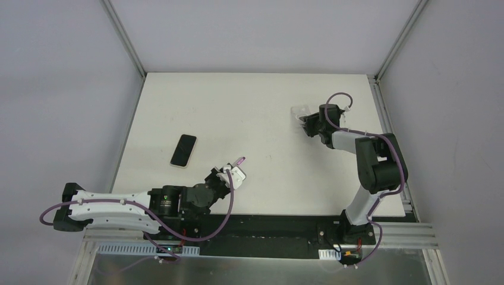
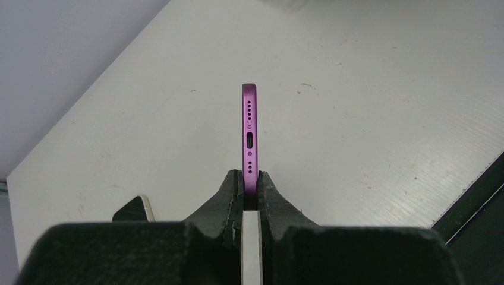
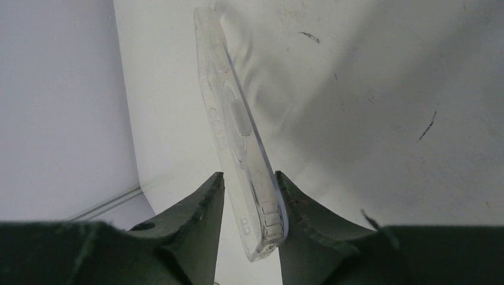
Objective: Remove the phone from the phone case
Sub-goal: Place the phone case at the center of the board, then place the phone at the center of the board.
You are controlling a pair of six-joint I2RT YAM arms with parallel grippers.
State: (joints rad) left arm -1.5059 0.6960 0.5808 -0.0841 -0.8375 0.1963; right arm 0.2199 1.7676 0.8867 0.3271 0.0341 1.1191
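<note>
Near the front middle of the worktop (image 1: 255, 95), my left claw (image 2: 250, 187) clamps a phone (image 2: 249, 130) standing on edge. A second phone (image 1: 183, 150) lies flat on the worktop, left of that claw and a little behind it. Well apart, at the right rear, the phone case (image 3: 235, 130) stands between my right claw's (image 3: 249, 193) fingers, leaning on one and clear of the other. It may touch the worktop; I cannot tell.

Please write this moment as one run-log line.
left gripper: shut on purple phone | right gripper: open, clear phone case between jaws | phone out of case | other phone: on table
</note>
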